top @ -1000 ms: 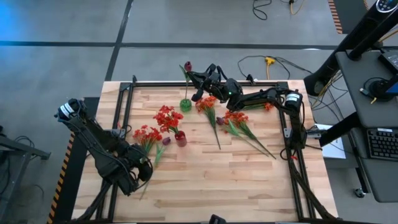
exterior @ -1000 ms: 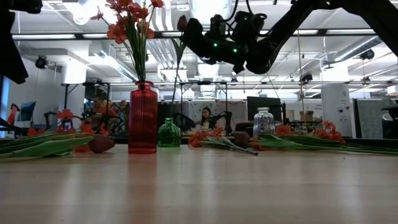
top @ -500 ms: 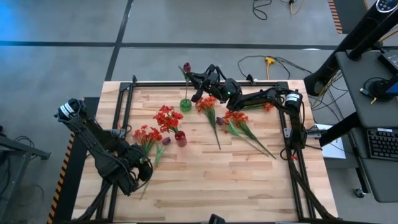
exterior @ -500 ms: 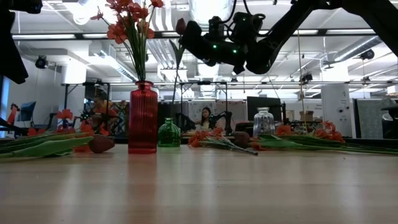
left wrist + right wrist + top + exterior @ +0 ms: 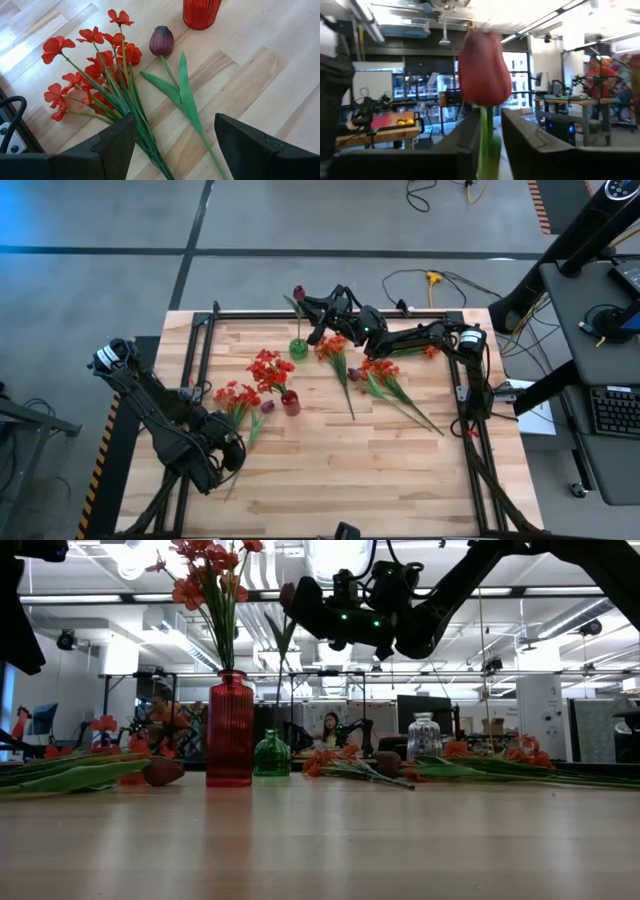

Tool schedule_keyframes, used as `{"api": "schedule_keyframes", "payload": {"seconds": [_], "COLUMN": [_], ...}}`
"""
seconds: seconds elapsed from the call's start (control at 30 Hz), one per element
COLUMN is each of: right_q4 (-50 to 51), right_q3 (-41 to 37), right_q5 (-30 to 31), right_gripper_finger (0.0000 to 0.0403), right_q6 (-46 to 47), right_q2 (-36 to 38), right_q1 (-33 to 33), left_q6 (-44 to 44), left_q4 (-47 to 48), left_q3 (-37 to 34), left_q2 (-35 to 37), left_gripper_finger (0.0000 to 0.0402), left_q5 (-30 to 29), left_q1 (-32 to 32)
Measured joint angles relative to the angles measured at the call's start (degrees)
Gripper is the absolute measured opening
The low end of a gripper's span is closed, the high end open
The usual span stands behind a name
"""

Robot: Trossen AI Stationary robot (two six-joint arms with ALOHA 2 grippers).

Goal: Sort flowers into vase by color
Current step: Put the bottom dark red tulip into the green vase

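Note:
My right gripper point(image 5: 318, 310) is over the far middle of the table, opening around a dark purple tulip whose bud point(image 5: 298, 293) stands above the small green vase point(image 5: 298, 348). In the low view its stem point(image 5: 281, 680) runs down to the green vase's point(image 5: 271, 755) mouth. The red vase point(image 5: 290, 402) holds red blooms point(image 5: 268, 368). My left gripper point(image 5: 175, 150) is open at the near left, hovering over a red bunch point(image 5: 100, 65) and a purple tulip point(image 5: 162, 40) that lie flat on the table. My right gripper is letting go of the tulip's stem just below the bud point(image 5: 485, 135), its two fingers point(image 5: 465, 145) slightly parted. The fingers come roughly level from the table's right side, across the stem. The tulip stands nearly upright, bud above the fingers point(image 5: 288, 595) and the long stem hanging down toward the green vase.
Orange-red bunches point(image 5: 335, 350) point(image 5: 385, 375) and another purple bud point(image 5: 353, 374) lie on the table to the right of the green vase. A clear glass vase point(image 5: 424, 737) stands among them. Black frame rails point(image 5: 205, 350) run along the table's sides. Bare wood fills the near half.
My right gripper has come down a little with the tulip, so the bud stands lower and slightly further left over the green vase. The left arm has kept still.

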State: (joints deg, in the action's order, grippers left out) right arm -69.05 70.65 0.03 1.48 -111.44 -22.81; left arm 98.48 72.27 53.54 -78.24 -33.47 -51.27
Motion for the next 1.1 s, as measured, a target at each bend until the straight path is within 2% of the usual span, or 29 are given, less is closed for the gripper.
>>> {"api": "schedule_keyframes", "payload": {"seconds": [0.2,0.4,0.83,1.1], "right_q4": [1.52,5.31,13.41,18.71], "right_q3": [0.00,0.00,0.11,0.11], "right_q5": [0.00,0.02,0.13,0.13], "right_gripper_finger": [0.0150,0.0191,0.0258,0.0277], "right_q6": [0.05,0.04,-0.07,-0.16], "right_q2": [0.00,0.93,3.41,4.04], "right_q1": [0.00,0.00,-0.11,-0.11], "left_q6": [0.00,0.00,0.02,0.01], "left_q4": [-0.02,-0.24,-0.28,-0.42], "left_q3": [0.00,0.00,0.00,0.00], "left_q2": [0.00,0.00,-0.02,-0.02], "left_gripper_finger": [0.0251,0.0251,0.0251,0.0251], "left_q5": [0.00,0.02,0.02,0.03], "left_q1": [-0.01,-0.02,-0.02,-0.02]}}
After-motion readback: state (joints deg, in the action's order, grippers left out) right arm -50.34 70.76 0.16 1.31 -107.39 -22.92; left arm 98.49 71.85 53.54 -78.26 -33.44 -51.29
